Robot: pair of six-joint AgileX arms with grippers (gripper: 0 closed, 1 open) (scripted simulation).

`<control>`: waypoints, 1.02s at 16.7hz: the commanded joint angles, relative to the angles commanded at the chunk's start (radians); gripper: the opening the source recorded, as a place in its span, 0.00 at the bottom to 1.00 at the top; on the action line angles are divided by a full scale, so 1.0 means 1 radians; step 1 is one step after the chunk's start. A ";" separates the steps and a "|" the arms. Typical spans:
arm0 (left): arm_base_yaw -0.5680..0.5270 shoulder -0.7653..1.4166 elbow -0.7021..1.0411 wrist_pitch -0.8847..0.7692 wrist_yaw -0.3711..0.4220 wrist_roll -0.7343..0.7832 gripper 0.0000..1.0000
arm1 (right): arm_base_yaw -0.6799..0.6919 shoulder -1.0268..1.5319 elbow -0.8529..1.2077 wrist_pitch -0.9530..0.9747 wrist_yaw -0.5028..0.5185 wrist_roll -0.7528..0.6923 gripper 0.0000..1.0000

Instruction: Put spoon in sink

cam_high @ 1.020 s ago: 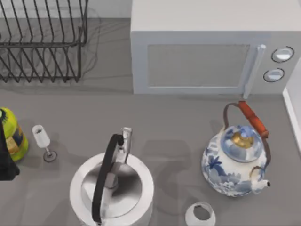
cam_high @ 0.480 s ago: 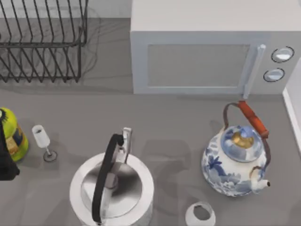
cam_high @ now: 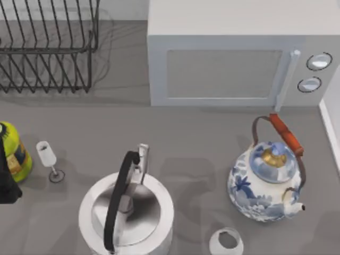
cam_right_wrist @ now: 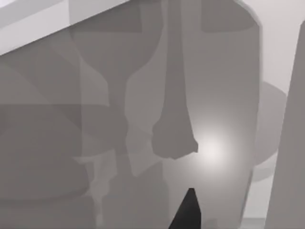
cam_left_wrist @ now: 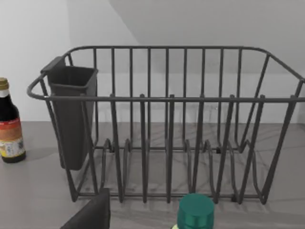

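The spoon and the sink are out of view. A dark part of my left arm (cam_high: 6, 183) sits at the table's left edge, beside a yellow-green bottle (cam_high: 13, 151). In the left wrist view one dark finger (cam_left_wrist: 90, 215) of the left gripper faces a black wire dish rack (cam_left_wrist: 167, 100), with a green bottle cap (cam_left_wrist: 196, 212) close in front. The right wrist view shows one dark fingertip (cam_right_wrist: 188, 212) of the right gripper over a pale grey surface crossed by shadows.
Back left is the dish rack (cam_high: 48, 48), back centre a white microwave (cam_high: 239, 64). A steel kettle (cam_high: 126, 212), a blue-white teapot (cam_high: 268, 183), a small wine glass (cam_high: 48, 159) and a white cup (cam_high: 227, 241) stand in front. A dark sauce bottle (cam_left_wrist: 9, 126) stands beside the rack.
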 joint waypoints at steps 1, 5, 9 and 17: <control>0.000 0.000 0.000 0.000 0.000 0.000 1.00 | 0.001 0.004 -0.003 0.002 -0.001 0.002 0.00; 0.000 0.000 0.000 0.000 0.000 0.000 1.00 | 0.012 0.057 0.060 -0.024 0.001 0.019 0.00; 0.000 0.000 0.000 0.000 0.000 0.000 1.00 | 0.058 0.245 0.292 -0.114 0.007 0.071 0.00; 0.000 0.000 0.000 0.000 0.000 0.000 1.00 | 0.213 0.825 1.118 -0.408 0.020 0.233 0.00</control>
